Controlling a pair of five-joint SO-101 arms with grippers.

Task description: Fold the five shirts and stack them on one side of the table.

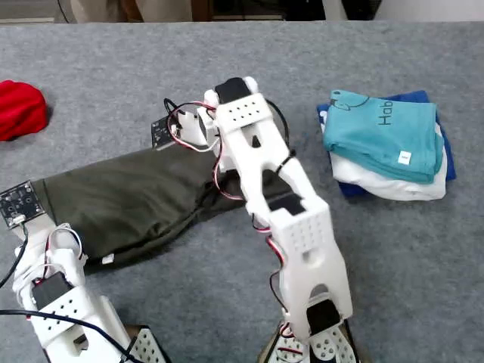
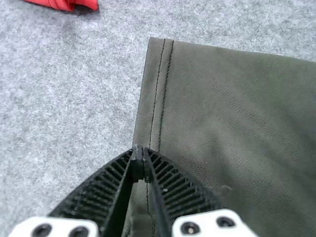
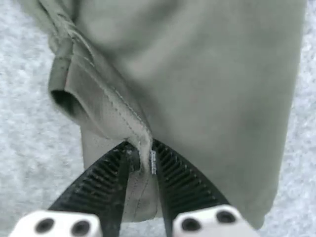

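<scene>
An olive shirt (image 1: 136, 198) lies spread across the left middle of the table. My left gripper (image 2: 139, 165) is shut on the shirt's stitched hem (image 2: 157, 98) at its left end, where the gripper (image 1: 36, 218) sits in the high view. My right gripper (image 3: 143, 159) is shut on a folded edge of the olive shirt (image 3: 207, 74) at its far right end, under the white arm (image 1: 198, 140). A stack of folded shirts (image 1: 386, 144) sits at the right, teal on top, then white, then blue. A crumpled red shirt (image 1: 19, 110) lies at the far left edge.
Grey felt covers the table (image 1: 113, 68). The right arm (image 1: 295, 227) stretches from the front edge over the olive shirt's right part. Open felt lies behind the shirt and between it and the stack. A corner of the red shirt (image 2: 64, 4) shows beyond the left gripper.
</scene>
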